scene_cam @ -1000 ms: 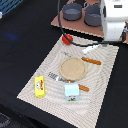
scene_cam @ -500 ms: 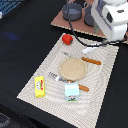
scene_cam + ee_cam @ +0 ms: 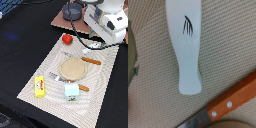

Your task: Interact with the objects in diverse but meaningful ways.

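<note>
A white elongated piece (image 3: 189,45) with a small black mark lies flat on the woven mat, straight below the wrist camera. In the exterior view the same white piece (image 3: 87,50) shows near the mat's far edge, just under my gripper (image 3: 98,43). The fingertips show below the white arm body, but the wrist view shows none. A shiny red pepper (image 3: 67,39) sits at the mat's far corner. A yellow box with a red label (image 3: 40,86) and a white carton (image 3: 72,91) stand at the near side.
A tan round plate (image 3: 73,68) lies mid-mat, with a wooden-handled knife (image 3: 91,61) beside it, whose handle (image 3: 230,102) is close to the white piece. Another utensil (image 3: 56,76) lies near the carton. Grey pots (image 3: 72,11) stand on a brown board behind.
The arm has come down and forward from the pots to hang over the mat's far edge. The objects on the mat have not moved.
</note>
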